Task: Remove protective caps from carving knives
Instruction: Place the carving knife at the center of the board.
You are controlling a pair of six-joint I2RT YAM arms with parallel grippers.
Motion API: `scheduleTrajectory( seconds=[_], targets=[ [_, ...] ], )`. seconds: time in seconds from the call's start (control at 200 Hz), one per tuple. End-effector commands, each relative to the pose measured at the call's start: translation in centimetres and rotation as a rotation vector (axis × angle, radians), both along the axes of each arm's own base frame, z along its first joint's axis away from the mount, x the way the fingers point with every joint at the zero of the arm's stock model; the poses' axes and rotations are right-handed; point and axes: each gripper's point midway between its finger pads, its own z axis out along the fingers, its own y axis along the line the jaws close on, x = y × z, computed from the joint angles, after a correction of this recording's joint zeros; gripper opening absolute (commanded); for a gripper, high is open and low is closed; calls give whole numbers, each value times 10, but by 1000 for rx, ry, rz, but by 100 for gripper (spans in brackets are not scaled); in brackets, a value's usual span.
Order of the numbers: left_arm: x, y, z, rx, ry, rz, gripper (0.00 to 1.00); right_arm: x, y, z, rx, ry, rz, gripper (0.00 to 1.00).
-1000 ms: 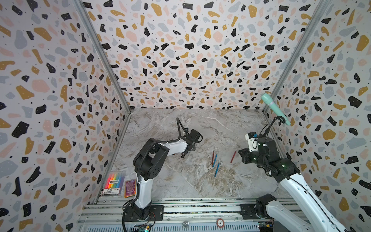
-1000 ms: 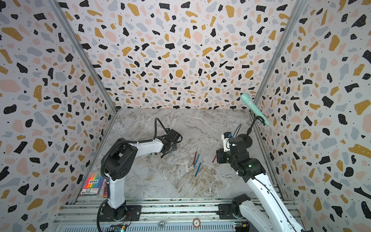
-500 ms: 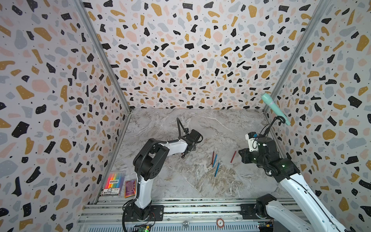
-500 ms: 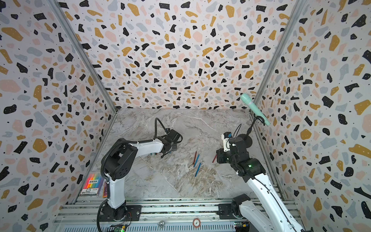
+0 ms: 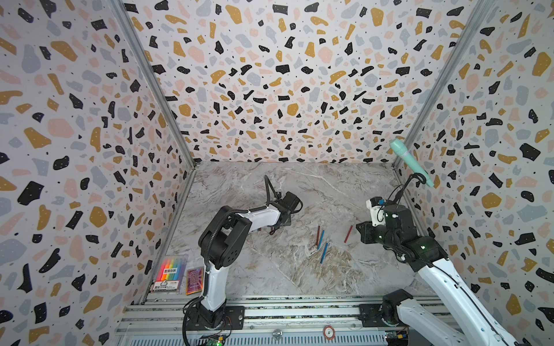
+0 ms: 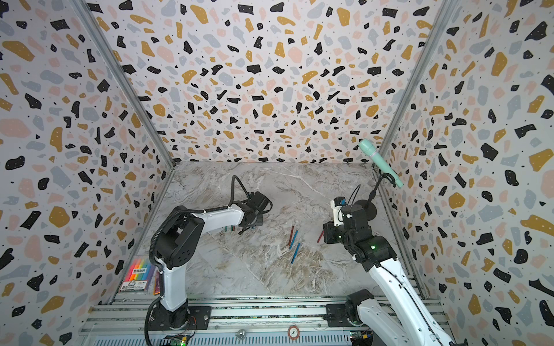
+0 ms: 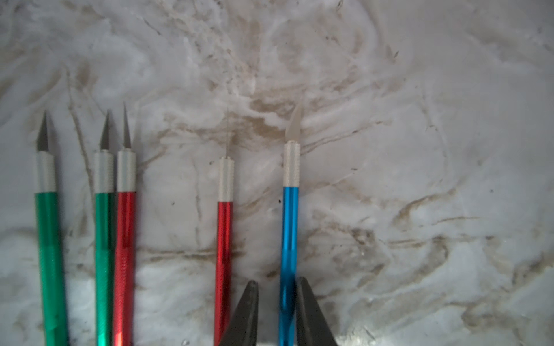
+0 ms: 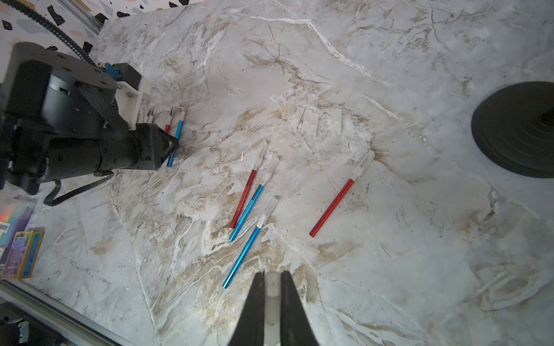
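Observation:
Several uncapped carving knives lie in a row on the marble, among them a green one, a red one and a blue one. My left gripper straddles the blue knife's shaft, slightly open, with a gap showing on one side. Several capped knives lie mid-table: red, two blue and another red. My right gripper hovers near them, shut on a translucent white cap. Several loose caps lie further back.
A mint-green microphone stands on a black round base at the back right. A rainbow pen pack and a small card box lie at the front left edge. Patterned walls close in three sides.
The left gripper's jaws have parted a little around the blue knife. Neither arm has visibly moved.

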Motion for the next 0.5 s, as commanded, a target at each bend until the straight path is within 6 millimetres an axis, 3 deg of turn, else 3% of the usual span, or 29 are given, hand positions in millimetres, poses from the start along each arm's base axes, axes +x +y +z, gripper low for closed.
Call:
scheduleTrajectory(
  seconds=[0.0, 0.27, 0.38, 0.496],
  targets=[
    [-4, 4, 14, 38, 41, -23, 25, 2, 1, 5, 5, -19, -2, 0],
    [17, -21, 77, -61, -34, -56, 31, 2, 0, 4, 3, -19, -3, 0],
    [26, -29, 122, -110, -103, -75, 36, 2, 0, 3, 1, -17, -5, 0],
    [35, -30, 177, -134, -213, -100, 54, 2, 0, 0, -7, 0, -6, 0]
  ],
)
